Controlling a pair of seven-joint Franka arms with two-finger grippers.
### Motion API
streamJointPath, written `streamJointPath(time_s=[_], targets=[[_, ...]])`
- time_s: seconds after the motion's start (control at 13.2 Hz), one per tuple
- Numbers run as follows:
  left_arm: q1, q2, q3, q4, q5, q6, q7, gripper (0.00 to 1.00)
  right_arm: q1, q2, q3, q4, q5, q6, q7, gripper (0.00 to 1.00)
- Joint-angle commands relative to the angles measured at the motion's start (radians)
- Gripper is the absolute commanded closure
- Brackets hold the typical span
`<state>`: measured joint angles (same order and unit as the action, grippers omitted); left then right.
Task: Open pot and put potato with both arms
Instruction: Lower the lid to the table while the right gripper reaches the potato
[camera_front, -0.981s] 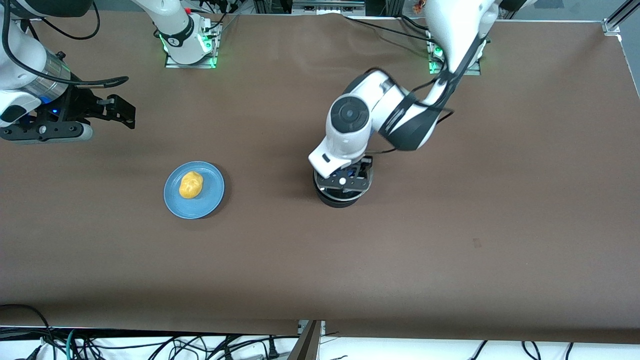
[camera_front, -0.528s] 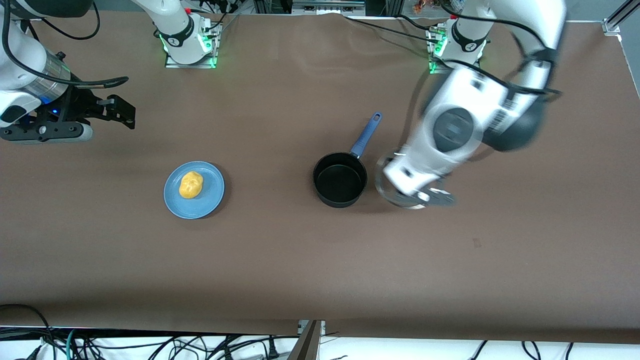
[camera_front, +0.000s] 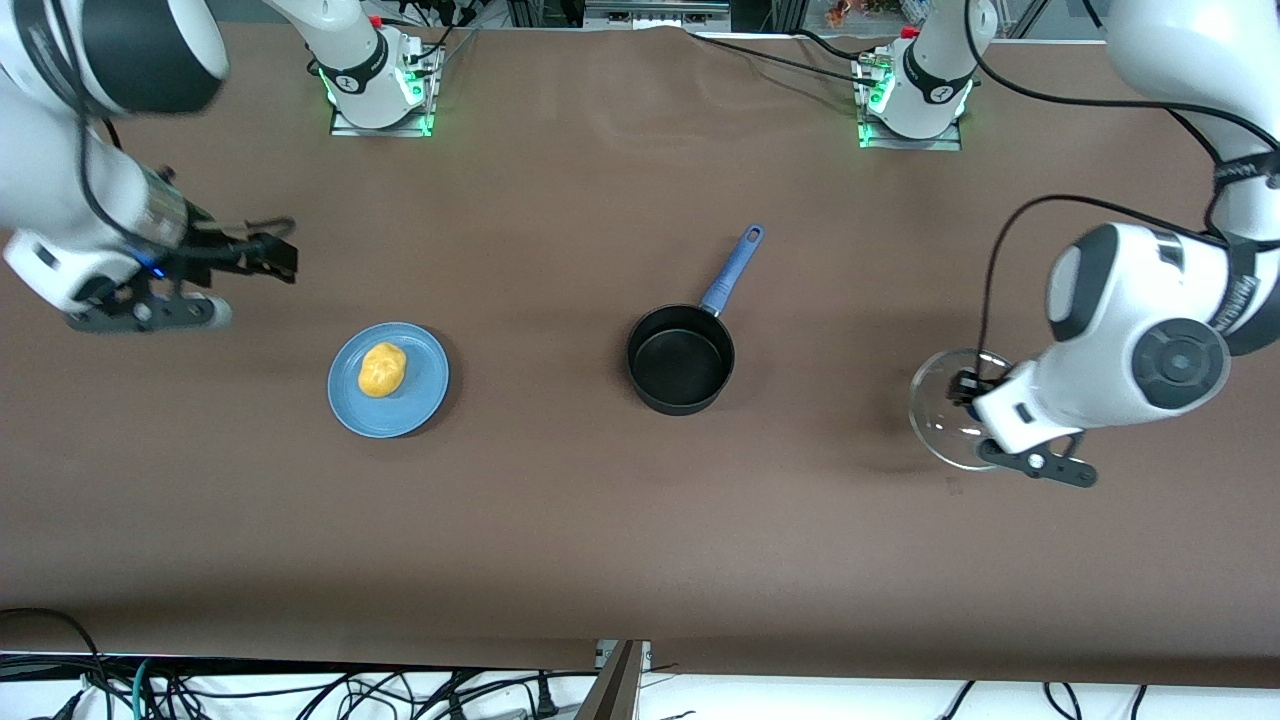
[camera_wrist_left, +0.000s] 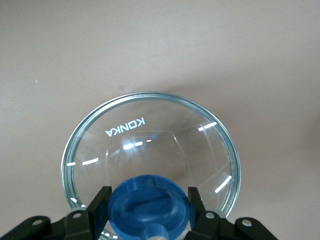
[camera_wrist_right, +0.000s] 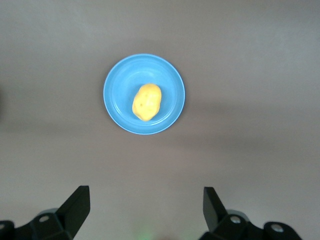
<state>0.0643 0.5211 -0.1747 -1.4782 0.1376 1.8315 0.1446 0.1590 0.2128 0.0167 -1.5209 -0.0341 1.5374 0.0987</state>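
You are looking at a long table (camera_front: 640, 540) covered in brown cloth, with cables trailing along the edge nearest the front camera.

Nearest that camera, toward the left arm's end, you have the left gripper (camera_front: 975, 405) clamped on the blue knob (camera_wrist_left: 149, 205) of the glass lid (camera_front: 945, 410). In the left wrist view its two fingers (camera_wrist_left: 98, 206) press against either side of the knob, and the lid's steel rim and the mirrored lettering on the glass show over bare cloth. The lid hangs well above the table.

A little farther from the camera, near the middle of the table, sits the pot (camera_front: 680, 373), uncovered and upright, its black inside showing nothing in it. Its blue handle (camera_front: 732, 267) points away from the camera, slanting toward the left arm's end. The pot stands well apart from the lid.

Toward the right arm's end, about level with the pot, you see the blue plate (camera_front: 418, 395) with the potato (camera_front: 382, 369) lying on it, near its middle.

The right gripper (camera_front: 270, 257) is in the air over bare cloth toward the right arm's end, near the plate. In the right wrist view its fingers (camera_wrist_right: 76, 206) stand wide apart, holding nothing, with plate and potato in sight between them.
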Motion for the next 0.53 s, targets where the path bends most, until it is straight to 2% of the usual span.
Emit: streamJointPath(time_s=[0.0, 0.15, 0.23, 0.45], targets=[[0.064, -0.099, -0.02, -0.264, 0.02, 0.187, 0.07, 0.69, -0.004, 0.046, 0.005, 0.018, 0.013, 0.006, -0.014, 0.0], [0.083, -0.098, -0.017, -0.394, 0.022, 0.352, 0.075, 0.68, 0.013, 0.056, 0.005, -0.045, 0.014, 0.07, -0.014, 0.0], [0.086, -0.092, -0.016, -0.431, 0.022, 0.418, 0.076, 0.68, 0.013, 0.054, 0.005, -0.106, 0.014, 0.154, -0.014, 0.0], [0.097, -0.04, -0.016, -0.45, 0.022, 0.45, 0.076, 0.67, 0.013, 0.051, 0.005, -0.327, 0.014, 0.433, 0.006, 0.0]])
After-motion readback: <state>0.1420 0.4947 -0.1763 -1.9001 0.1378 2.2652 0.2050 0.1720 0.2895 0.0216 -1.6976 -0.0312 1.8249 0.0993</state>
